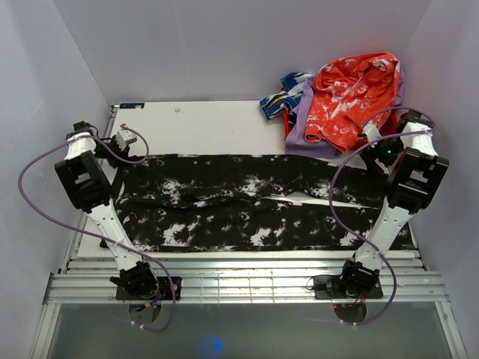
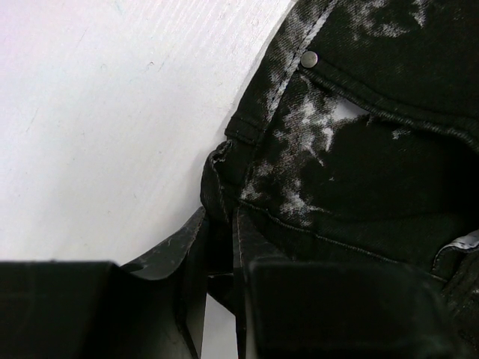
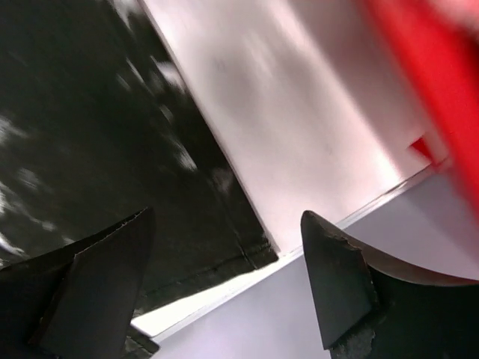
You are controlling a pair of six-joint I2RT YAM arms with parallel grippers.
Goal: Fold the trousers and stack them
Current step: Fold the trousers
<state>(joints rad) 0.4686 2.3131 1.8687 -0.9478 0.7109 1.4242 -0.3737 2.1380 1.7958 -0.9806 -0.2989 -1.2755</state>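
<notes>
The worktop (image 1: 202, 127) carries the trousers (image 1: 247, 206), spread flat from 9 to 3 o'clock, probably so both ends can be lifted for a fold. The left end effector (image 2: 218, 238) pinches the waistband corner at 9 o'clock; only its wrist view shows cloth between the jaws. The right end effector (image 3: 228, 224) hangs spread above the hem corner at 3 o'clock, gripping nothing.

your left arm (image 1: 90, 179) is bent forward, and your left gripper (image 2: 221, 239) is pinched tight on a waist corner of the trousers (image 2: 359, 172). your right gripper (image 3: 224, 224) hangs low, fingers spread wide.
</notes>
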